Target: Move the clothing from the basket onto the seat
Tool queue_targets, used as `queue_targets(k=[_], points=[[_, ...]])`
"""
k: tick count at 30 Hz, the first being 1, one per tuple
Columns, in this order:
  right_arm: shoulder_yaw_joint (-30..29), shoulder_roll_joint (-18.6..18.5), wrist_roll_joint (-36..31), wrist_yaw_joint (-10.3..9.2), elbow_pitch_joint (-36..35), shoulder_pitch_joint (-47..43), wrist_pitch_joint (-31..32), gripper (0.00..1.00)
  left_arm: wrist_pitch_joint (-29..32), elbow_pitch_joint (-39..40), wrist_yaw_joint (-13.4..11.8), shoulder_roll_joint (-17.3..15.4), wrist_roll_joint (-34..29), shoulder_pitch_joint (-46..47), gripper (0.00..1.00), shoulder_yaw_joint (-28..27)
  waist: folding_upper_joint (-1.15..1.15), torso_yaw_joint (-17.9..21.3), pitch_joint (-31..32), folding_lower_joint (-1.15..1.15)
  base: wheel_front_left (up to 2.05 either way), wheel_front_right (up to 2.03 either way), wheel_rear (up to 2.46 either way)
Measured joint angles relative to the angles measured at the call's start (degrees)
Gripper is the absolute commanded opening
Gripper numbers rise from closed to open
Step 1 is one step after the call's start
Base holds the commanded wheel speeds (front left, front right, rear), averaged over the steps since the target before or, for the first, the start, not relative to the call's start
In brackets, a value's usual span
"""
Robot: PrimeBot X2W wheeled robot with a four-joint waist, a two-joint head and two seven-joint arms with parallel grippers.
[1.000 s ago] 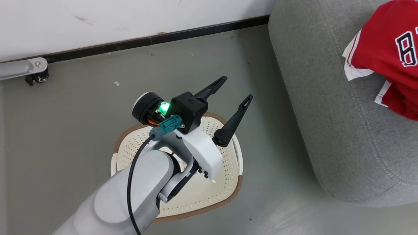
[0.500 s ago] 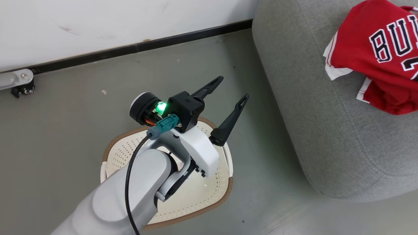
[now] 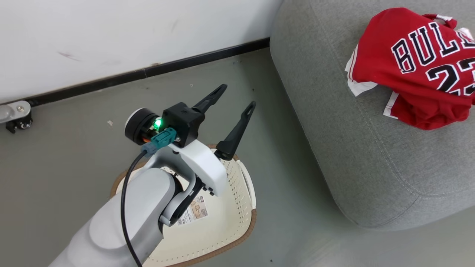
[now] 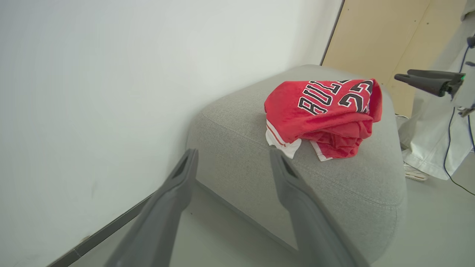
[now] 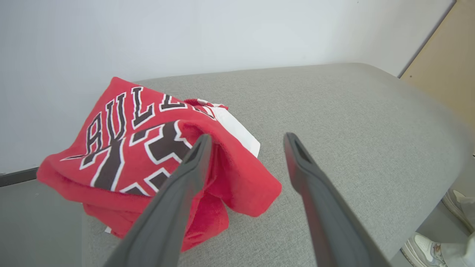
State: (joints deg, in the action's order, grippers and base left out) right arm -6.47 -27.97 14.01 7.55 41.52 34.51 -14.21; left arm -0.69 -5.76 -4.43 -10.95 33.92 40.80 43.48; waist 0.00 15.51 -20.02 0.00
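Clothing (image 3: 419, 70) sits heaped on the seat (image 3: 334, 129), its goal, right fingers (image 5: 193, 159) spread empty over it, left fingers (image 3: 237, 128) likewise above the basket (image 3: 243, 185).

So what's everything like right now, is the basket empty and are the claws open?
clothing: bunched in a heap on the seat.
basket: on the floor, no clothes in the part that shows.
seat: carrying the clothing.
left gripper: open, empty, above the basket.
right gripper: open, empty, over the clothing.

wall (image 3: 111, 29) white | skirting (image 3: 204, 56) black, along grey floor (image 3: 66, 152) | metal caster foot (image 3: 16, 115) at wall | person's white shoe (image 5: 421, 246) | wooden panel (image 4: 371, 44)
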Motion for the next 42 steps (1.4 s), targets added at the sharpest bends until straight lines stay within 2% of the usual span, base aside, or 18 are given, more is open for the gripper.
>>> queue_targets(k=[11,31,42], points=[[2.7,3.5,-2.8,0.0,-8.1,-0.1,-0.1,1.0,-3.3,-2.9,-2.0,-1.6,2.0,-4.1,1.0,-3.2,0.0,-0.4,4.1,0.0,0.0,0.0,0.0],[9.2,11.9,-6.3,0.0,-10.9,-0.4,-0.1,1.0,-9.6,-6.6,-6.4,-4.7,4.9,-12.9,1.0,-10.5,0.0,-6.1,10.6,0.0,0.0,0.0,0.0],[10.8,17.1,-6.7,0.0,-12.3,-5.2,-0.1,1.0,-11.1,-8.9,-9.0,-7.3,5.9,-18.7,1.0,-13.7,0.0,-9.6,14.2,0.0,0.0,0.0,0.0]])
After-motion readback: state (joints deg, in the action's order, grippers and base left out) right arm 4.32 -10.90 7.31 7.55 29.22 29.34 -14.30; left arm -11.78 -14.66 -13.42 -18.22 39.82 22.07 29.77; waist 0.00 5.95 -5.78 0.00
